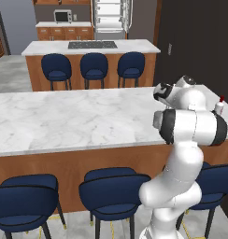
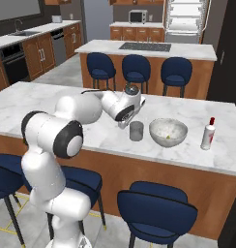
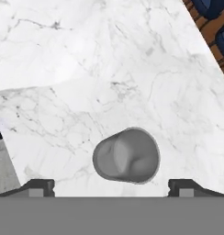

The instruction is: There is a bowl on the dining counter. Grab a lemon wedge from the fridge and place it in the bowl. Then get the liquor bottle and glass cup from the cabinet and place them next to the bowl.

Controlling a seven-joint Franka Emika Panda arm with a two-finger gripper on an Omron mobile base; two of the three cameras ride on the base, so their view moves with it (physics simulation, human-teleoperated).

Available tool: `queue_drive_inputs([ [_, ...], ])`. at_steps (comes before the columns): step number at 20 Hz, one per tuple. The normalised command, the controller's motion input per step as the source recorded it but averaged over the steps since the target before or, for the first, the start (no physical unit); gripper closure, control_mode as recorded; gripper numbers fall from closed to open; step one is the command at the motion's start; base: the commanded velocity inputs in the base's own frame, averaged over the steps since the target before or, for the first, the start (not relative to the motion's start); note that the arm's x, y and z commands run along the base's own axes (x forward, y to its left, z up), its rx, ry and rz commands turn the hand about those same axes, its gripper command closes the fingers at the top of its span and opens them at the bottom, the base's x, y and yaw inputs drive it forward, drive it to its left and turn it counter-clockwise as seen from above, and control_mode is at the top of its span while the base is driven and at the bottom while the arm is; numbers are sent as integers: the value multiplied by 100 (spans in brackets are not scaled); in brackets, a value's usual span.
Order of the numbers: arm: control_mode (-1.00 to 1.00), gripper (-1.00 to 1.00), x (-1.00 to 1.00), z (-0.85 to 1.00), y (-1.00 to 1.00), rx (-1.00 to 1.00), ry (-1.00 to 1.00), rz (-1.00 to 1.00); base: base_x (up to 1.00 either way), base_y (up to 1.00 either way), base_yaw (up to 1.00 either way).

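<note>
**Cup on the counter, open gripper above it**

The gripper [image 3: 112, 186] stands released, its two finger tips wide apart and holding nothing. In the hand view the cup [image 3: 126, 155] sits between the tips and just beyond them, clear of both, its open mouth facing the camera. It is a grey glass cup, upright on the marble.

In the right base view the gripper [image 2: 128, 119] hangs just above and slightly to the left of the cup [image 2: 136, 131], apart from it. The cup rests on the dining counter [image 2: 42, 104], just left of the bowl [image 2: 168, 132]; whether the two touch I cannot tell. A small yellow lemon wedge [image 2: 167, 137] lies inside the bowl, near its bottom. The bottle [image 2: 208, 134], whitish with a red cap, stands upright to the right of the bowl, near it but apart, close to the counter's right end.

In the left base view the arm covers the cup and bowl; the bottle [image 1: 219, 107] peeks out behind the arm at the right end of the counter [image 1: 64, 121].

Dark blue stools [image 2: 156, 213] line the near side of the counter. Beyond it stands the island [image 2: 149, 51] with more stools, and at the far wall the fridge [image 2: 185, 19], doors open, showing white shelves
</note>
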Motion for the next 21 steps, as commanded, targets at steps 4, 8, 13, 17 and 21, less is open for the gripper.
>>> queue_drive_inputs([
  [4,-100,-100,-58,75,20,0,-17,-1,0,0,0],
  [8,-100,-100,-65,67,36,0,-13,-5,0,0,0],
  [13,-100,-100,-62,63,46,0,-11,-7,0,0,0],
  [17,-100,-100,-57,58,45,0,-9,-8,0,0,0],
  [21,-100,-100,-60,55,42,0,-10,-7,0,0,0],
])
